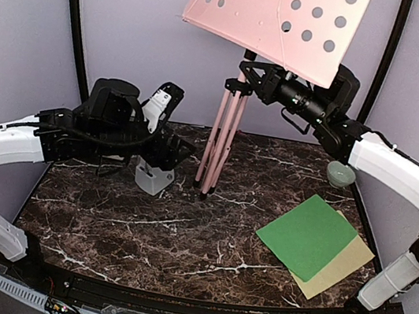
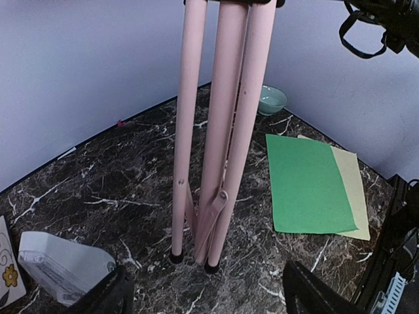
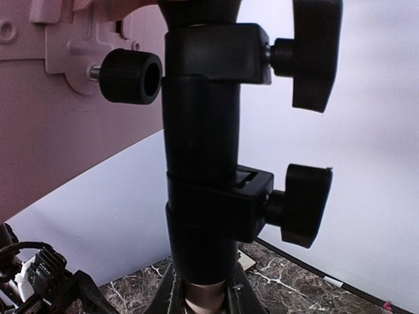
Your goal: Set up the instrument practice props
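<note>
Green page point(image 1: 310, 235) over yellow page point(image 1: 344, 266), front right of table point(image 1: 141, 234); left gripper point(image 2: 206, 281) released, jaws wide, raised well above metronome point(image 1: 152, 176); stand point(image 1: 224, 139) upright mid-table, legs close together; bowl point(image 1: 341, 174) back right; right gripper point(image 1: 253, 75) clenched on stand's pole under desk

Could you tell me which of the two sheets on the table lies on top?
The green sheet: it shows whole and covers most of the pale-yellow sheet, which peeks out only along its right-hand and near edges.
</note>
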`<state>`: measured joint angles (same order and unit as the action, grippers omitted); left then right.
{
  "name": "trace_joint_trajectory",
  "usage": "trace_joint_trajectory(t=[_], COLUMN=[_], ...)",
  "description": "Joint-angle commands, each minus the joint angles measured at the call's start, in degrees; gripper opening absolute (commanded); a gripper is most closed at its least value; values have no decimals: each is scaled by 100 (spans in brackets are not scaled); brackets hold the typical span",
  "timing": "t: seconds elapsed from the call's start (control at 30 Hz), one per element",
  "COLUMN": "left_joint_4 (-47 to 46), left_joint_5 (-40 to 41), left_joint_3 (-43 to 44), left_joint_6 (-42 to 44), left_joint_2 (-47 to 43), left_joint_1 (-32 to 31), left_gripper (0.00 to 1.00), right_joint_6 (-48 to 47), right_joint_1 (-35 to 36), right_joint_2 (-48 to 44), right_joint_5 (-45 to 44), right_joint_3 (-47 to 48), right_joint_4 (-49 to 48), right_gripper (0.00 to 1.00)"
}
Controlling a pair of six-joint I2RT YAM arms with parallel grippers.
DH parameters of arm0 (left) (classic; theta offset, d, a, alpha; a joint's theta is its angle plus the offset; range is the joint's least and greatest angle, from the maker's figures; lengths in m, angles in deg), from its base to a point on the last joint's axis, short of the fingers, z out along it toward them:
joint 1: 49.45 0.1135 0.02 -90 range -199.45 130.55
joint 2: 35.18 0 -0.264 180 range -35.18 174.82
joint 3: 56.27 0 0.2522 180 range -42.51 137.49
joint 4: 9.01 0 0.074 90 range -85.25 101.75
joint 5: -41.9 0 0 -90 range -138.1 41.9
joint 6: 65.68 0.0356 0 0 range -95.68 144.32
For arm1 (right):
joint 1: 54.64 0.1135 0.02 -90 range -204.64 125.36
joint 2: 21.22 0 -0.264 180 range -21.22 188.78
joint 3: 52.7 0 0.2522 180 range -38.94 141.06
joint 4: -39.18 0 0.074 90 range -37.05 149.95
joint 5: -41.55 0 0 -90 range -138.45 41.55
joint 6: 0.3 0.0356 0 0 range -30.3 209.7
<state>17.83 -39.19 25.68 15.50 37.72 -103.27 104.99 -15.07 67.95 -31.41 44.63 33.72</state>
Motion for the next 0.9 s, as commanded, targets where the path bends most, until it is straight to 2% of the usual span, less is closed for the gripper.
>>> trace_joint_trajectory(t=[0.0, 0.37, 0.73, 0.87], left_joint_4=[-1222, -1289, -1432, -1293], left_joint_5=[-236, 219, 133, 339], left_joint_3=[29, 858, 1511, 1840], left_joint_6=[161, 534, 728, 738], left_joint_2=[236, 1348, 2256, 2557], left_joint_1=[56, 294, 482, 520], left_gripper=[77, 59, 55, 47], right_joint_6=[463, 619, 888, 1063], right_joint_1=[-11, 59, 147, 169], right_joint_2=[-584, -690, -703, -699], right_joint_5=[-61, -180, -372, -428], right_joint_3=[265, 195, 113, 132], right_joint_4=[-1911, -1707, -1911, -1903], right_gripper=[0, 0, 0, 0])
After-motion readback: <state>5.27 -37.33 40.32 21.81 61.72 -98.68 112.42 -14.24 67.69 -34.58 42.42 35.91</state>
